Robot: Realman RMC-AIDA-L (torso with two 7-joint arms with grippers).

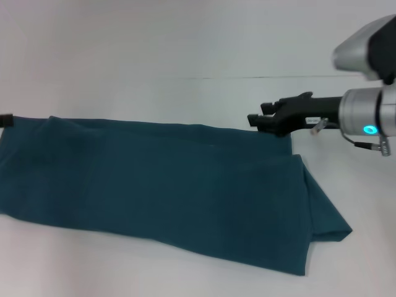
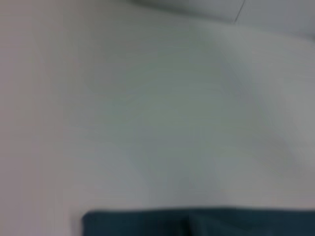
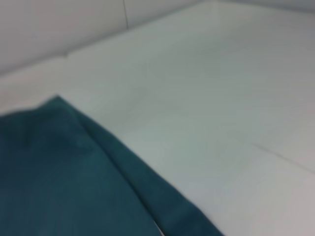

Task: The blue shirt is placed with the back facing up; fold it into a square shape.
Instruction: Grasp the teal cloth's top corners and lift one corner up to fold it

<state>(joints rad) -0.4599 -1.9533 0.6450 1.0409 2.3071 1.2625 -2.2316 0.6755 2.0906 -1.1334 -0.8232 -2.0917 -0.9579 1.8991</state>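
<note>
2 end effectors in play: I am seeing the right end effector (image 1: pixel 255 120) hovering at the far right corner of the cloth, while only a dark sliver of the left end effector (image 1: pixel 6 119) is showing at the left edge of the head view, level with the far left corner.
Shirt: the blue shirt (image 1: pixel 161 185) is lying flat on the white worktop (image 1: pixel 185 43) as a long band running left to right, plain side up, with a folded flap sticking out at its right end.
Right end effector state: it is partly open, not clenched or pinching cloth; the black tip is sitting just at the shirt's edge.
Left end effector state: I cannot tell; too little of it is showing.
Wrist views: both are showing only shirt edge and bare worktop.
Step in hand, as I am judging it: I am working the far edge, with the band not yet a square.
Doing it well: I am aiming to grip both far corners level, lift them together, and keep the flap tucked so the fold is landing straight.
Containers: I am seeing 0 in any view.
</note>
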